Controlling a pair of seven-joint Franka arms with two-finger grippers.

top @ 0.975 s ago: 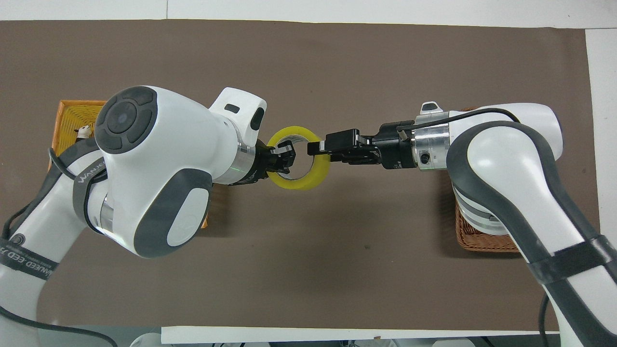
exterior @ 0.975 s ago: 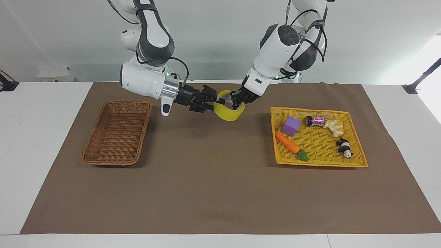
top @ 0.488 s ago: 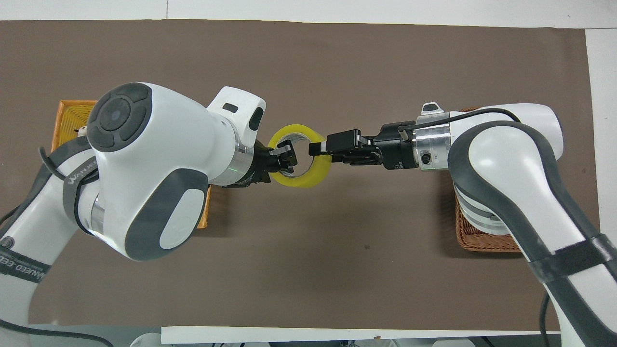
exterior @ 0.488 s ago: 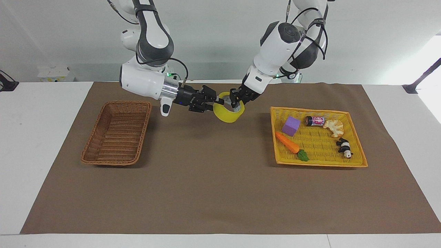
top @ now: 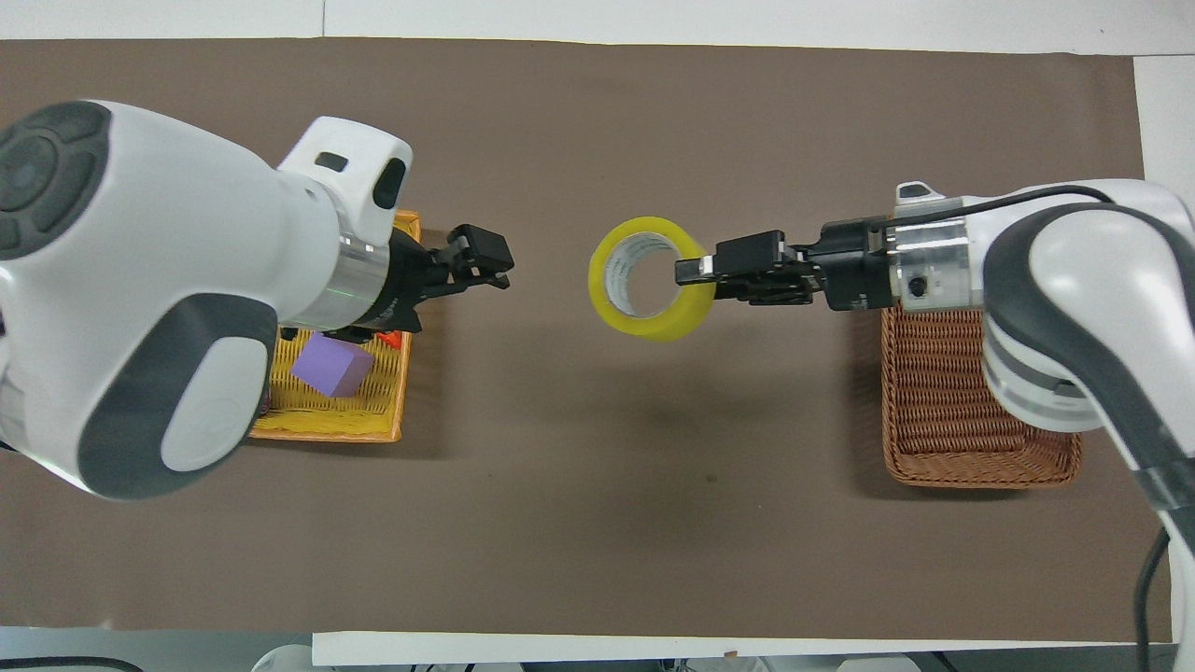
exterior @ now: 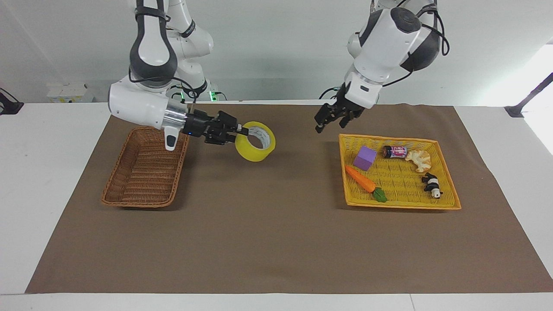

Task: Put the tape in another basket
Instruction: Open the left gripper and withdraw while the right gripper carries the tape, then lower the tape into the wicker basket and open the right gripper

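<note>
Right gripper (exterior: pixel 238 132) fingers clamped on tape (exterior: pixel 255 141) rim, roll hanging off fingertips above worktop, hole axis tilted but nearer upright. Basket (exterior: pixel 147 166) lies back along right arm, under its wrist. Left gripper (exterior: pixel 332 119) fingers spread, empty, waiting near yellow tray (exterior: pixel 399 204).

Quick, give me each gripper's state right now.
Left gripper: open, holding nothing, up by the yellow tray.
Right gripper: shut on the tape, in the air beside the basket.

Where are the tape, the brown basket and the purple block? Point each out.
tape (exterior: pixel 249 153), facing view, on its yellow outer band.
brown basket (exterior: pixel 142 170), facing view, on its woven floor.
purple block (exterior: pixel 365 157), facing view, on its top face.
</note>
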